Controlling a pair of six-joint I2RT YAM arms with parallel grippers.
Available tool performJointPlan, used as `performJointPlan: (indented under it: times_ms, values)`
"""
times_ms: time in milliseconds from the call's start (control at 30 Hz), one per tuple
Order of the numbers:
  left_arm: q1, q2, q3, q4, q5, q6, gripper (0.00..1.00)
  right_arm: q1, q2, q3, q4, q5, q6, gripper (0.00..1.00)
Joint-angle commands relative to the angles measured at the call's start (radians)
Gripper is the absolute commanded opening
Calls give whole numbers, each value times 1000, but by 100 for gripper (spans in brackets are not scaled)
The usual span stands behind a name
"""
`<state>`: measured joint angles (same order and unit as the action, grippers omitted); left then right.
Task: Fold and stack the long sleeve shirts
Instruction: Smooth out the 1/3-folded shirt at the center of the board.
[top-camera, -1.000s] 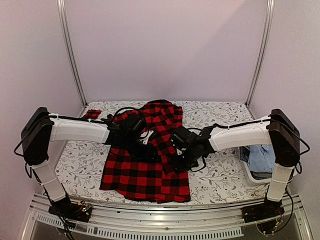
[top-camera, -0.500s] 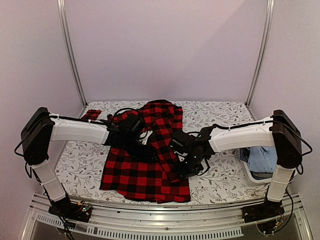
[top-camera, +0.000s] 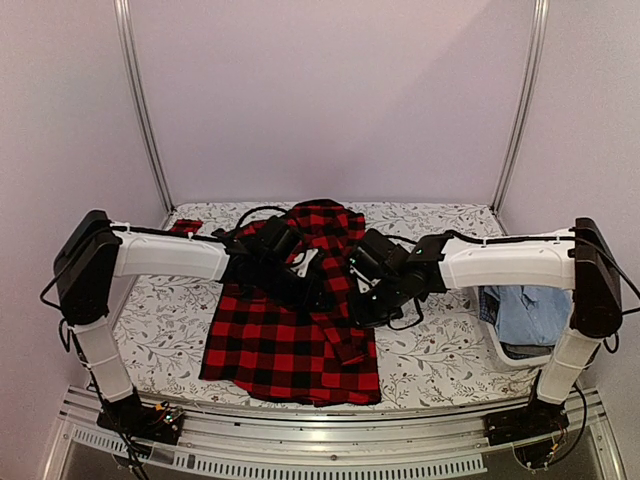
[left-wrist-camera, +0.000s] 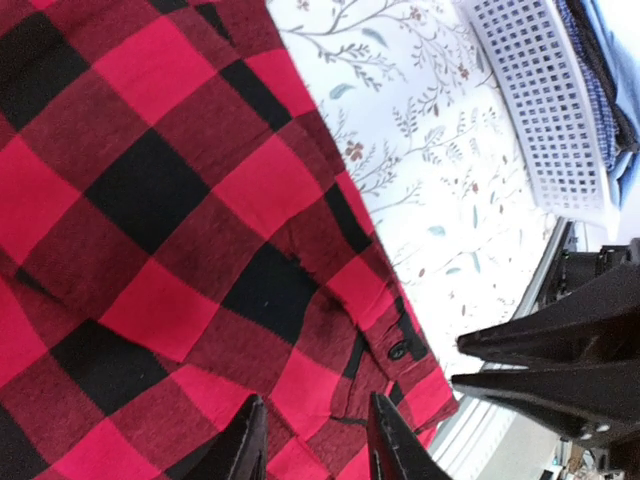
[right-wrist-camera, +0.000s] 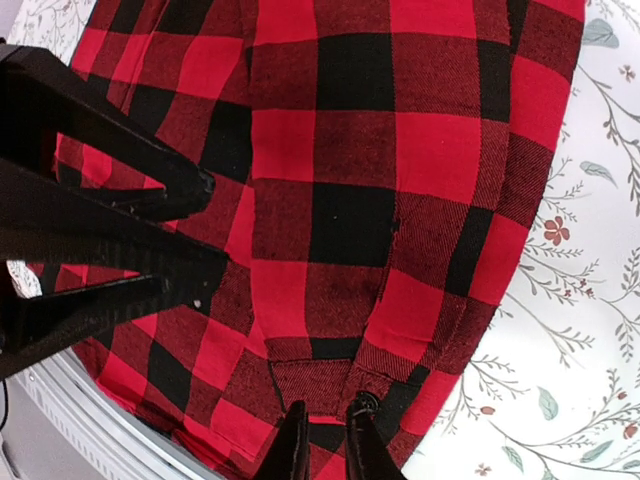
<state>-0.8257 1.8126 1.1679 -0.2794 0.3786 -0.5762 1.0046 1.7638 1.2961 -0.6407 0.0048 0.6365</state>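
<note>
Across the middle of the table, far edge to near edge, the shirt lay spread, and the left gripper and right gripper hung close together over its folded-in sleeve, likely to set that fold. From the left wrist, that gripper stood parted beside the cuff, holding nothing. From the right wrist, the other hung just above the cuff's edge, holding nothing.

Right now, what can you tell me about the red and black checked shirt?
The shirt is soft-looking cloth in big red and black squares. It lies rumpled and partly spread on the flowery table, one long sleeve draped down across it, a black button on its cuff. The left gripper and right gripper are right above it; neither pinches it.
</note>
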Motion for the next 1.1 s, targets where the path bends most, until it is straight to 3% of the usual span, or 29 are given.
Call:
performJointPlan:
  times_ms: [0, 400, 500, 600, 800, 1067]
  values:
    - [-12, 75, 50, 85, 49, -17, 33, -19, 35, -61, 131, -54, 29, 11]
    - [-25, 193, -32, 135, 83, -40, 28, -21, 53, -271, 307, -144, 98, 10]
    - [-26, 198, -50, 116, 60, -37, 27, -23, 18, -279, 301, -132, 98, 16]
    - [-26, 195, -45, 91, 38, -32, 27, -39, -28, -268, 295, -118, 94, 27]
    - [-26, 153, 10, 46, 1, -20, 27, -145, -76, -235, 295, -96, 48, 46]
    - [-25, 58, 63, -14, -68, -27, 29, -303, 12, -120, 365, -137, -45, 47]
